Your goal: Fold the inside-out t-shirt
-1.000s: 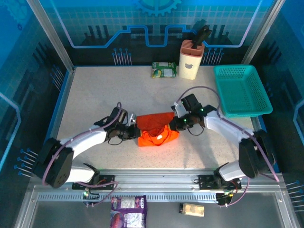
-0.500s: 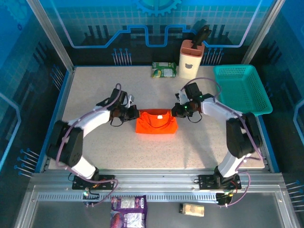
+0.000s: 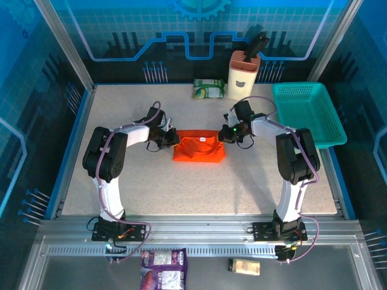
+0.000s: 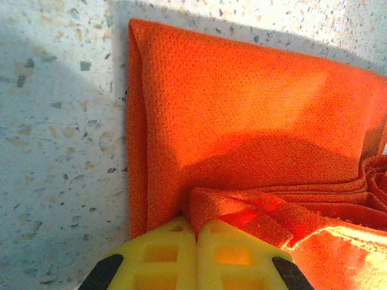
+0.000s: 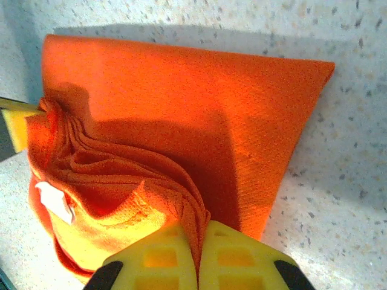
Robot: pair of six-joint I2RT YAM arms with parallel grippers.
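The orange t-shirt (image 3: 198, 152) was laid folded at the middle of the table (image 3: 181, 193). Its left side was held pinched by the left gripper (image 3: 174, 140) and its right side by the right gripper (image 3: 221, 136). A teal basket (image 3: 307, 115) was set far right.

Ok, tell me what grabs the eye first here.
The bright orange t-shirt stands out at once, a folded bundle in the middle of the table. The left gripper and right gripper pinch its opposite ends, both shut on the cloth. A teal basket sits at the far right.
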